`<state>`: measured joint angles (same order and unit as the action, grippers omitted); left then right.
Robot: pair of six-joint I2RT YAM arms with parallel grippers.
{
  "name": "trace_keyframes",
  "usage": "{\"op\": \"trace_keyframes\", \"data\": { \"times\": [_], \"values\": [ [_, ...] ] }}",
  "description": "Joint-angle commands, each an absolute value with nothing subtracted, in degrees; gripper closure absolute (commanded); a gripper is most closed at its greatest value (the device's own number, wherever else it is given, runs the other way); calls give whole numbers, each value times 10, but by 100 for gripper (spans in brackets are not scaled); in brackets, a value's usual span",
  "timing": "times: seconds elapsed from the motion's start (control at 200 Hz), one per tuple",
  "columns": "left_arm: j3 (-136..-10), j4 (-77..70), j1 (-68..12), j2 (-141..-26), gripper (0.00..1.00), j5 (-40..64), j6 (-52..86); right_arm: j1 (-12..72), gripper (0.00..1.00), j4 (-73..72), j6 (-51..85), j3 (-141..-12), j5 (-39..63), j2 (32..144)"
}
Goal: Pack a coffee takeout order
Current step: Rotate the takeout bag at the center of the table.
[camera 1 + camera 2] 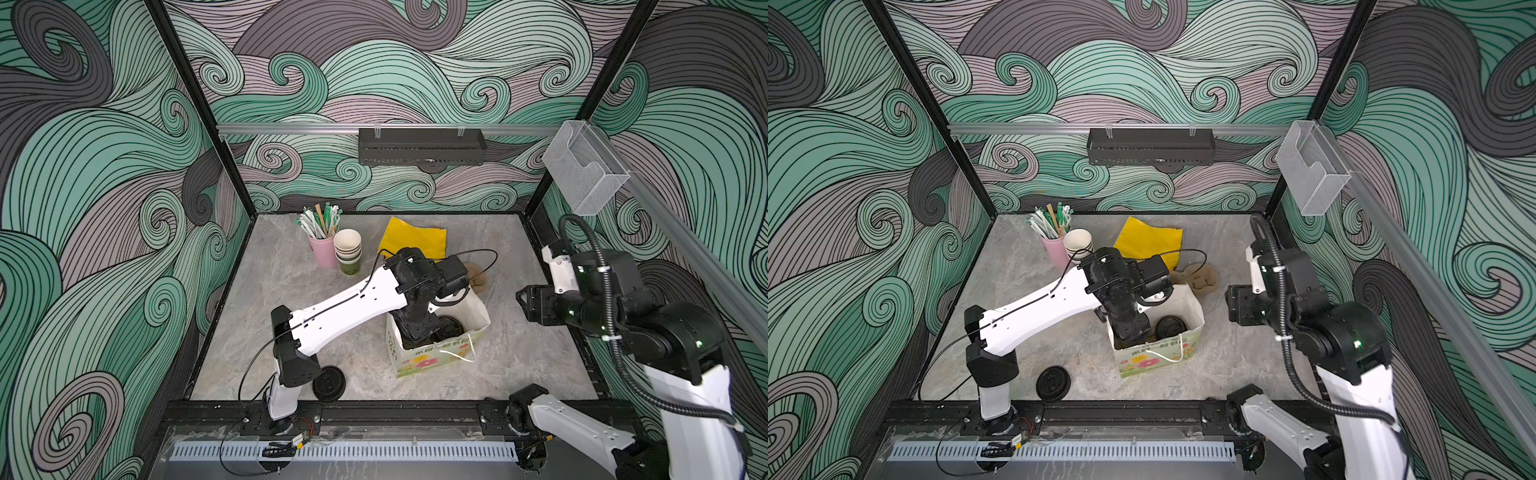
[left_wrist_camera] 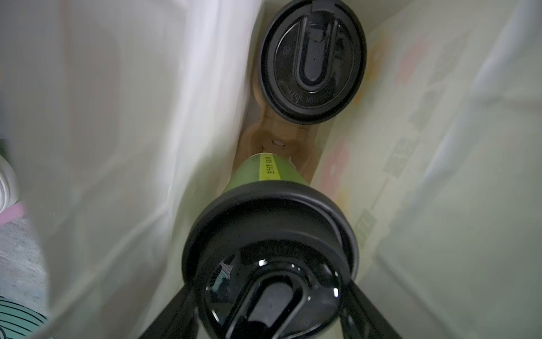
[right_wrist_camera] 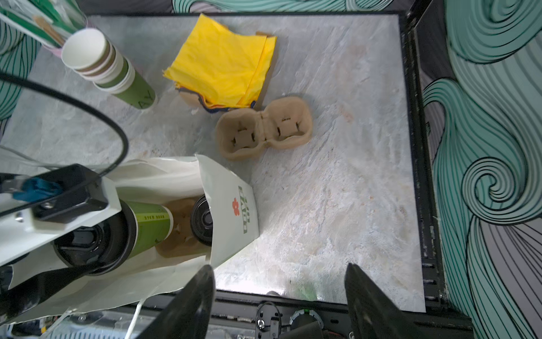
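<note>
**Fig.** Left end effector (image 2: 271, 296) clamped on a lidded cup (image 2: 252, 176), tilted inside the bag (image 3: 234, 234); a second cup (image 2: 312, 61) stood just ahead. Right end effector (image 3: 278, 299) gaped, empty. The cup looked light and crushable; its stiff lid (image 2: 269, 211) rim seemed the best hold.

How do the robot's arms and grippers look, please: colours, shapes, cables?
Both arms have white shells and bulky black joints. A thin black cable runs along the left arm; a thick ribbed black hose, held by white ties, follows the right arm, whose joints show small green lights. The left gripper and right gripper each have two tapered black fingers.
</note>
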<state>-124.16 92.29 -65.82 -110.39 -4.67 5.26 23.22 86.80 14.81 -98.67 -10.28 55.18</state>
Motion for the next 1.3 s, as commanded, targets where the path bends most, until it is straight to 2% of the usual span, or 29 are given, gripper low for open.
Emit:
{"op": "trace_keyframes", "data": {
  "times": [0.0,1.291],
  "values": [
    [-1241,1031,-663,-1116,63,-41,36,230,28,875,159,-996,-150,545],
    [-1190,1028,-664,-1157,63,-42,61,230,27,877,162,-979,-164,526]
  ]
}}
